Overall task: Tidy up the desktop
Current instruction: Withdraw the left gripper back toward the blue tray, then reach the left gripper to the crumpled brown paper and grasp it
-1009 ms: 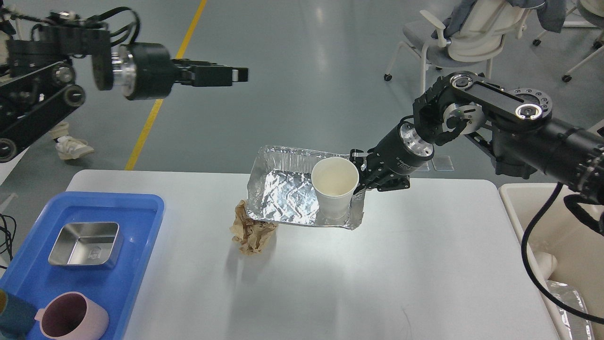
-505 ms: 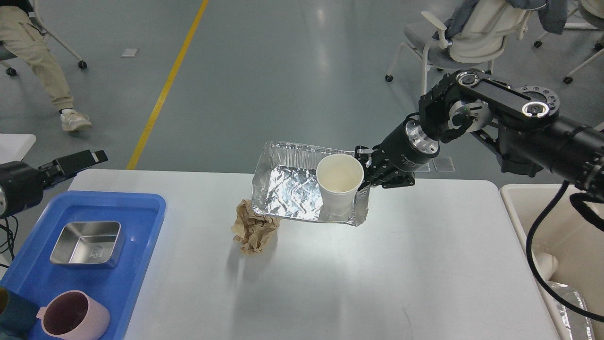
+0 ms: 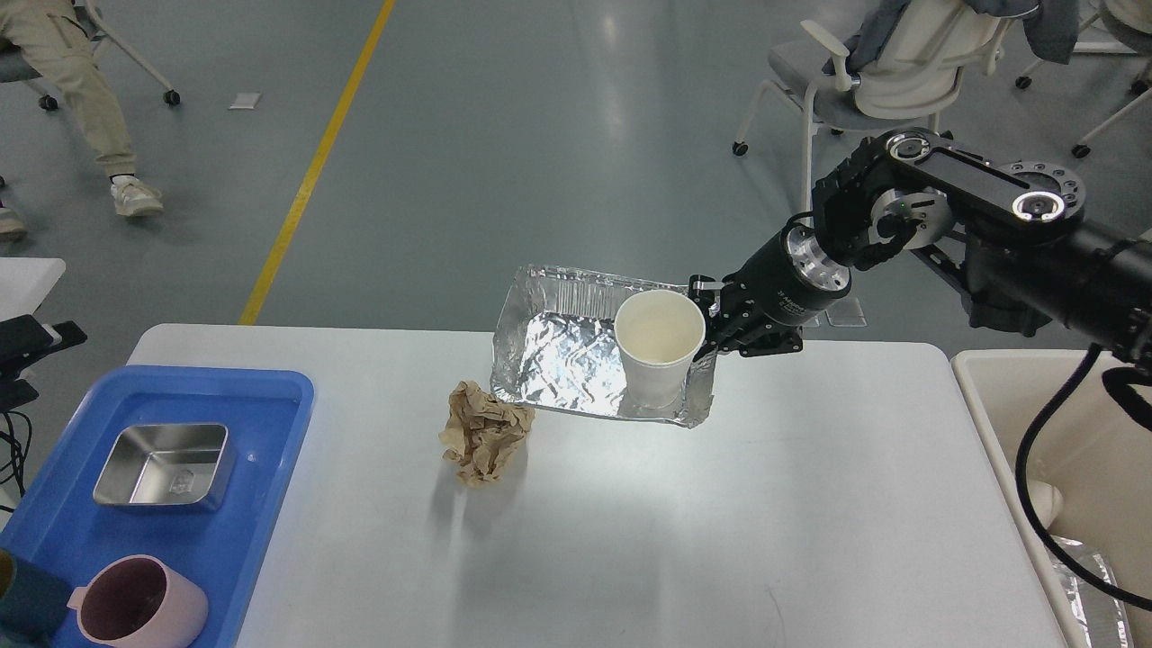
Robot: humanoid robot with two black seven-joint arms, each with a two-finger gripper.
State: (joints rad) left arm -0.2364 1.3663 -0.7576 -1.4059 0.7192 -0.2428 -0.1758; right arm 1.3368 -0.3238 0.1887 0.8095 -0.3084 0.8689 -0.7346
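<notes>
From my head view, I am looking down at the desktop (image 3: 630,522), the big white table filling the lower part of the view; my right gripper (image 3: 720,326) is reaching to the far right rim of the foil tray (image 3: 558,360), and its fingers seem to be pinching that rim, though they are dark and I cannot tell for sure; a paper cup (image 3: 659,355) is standing inside the tray; a crumpled brown paper (image 3: 483,432) is lying just beside the tray; my left gripper (image 3: 31,337) is barely peeking in at the left edge, so I cannot tell if it is open. I think I am clearing the foil tray; next I am needing to carry it level toward the beige bin (image 3: 1080,423) on the right, so the cup is not tipping.
</notes>
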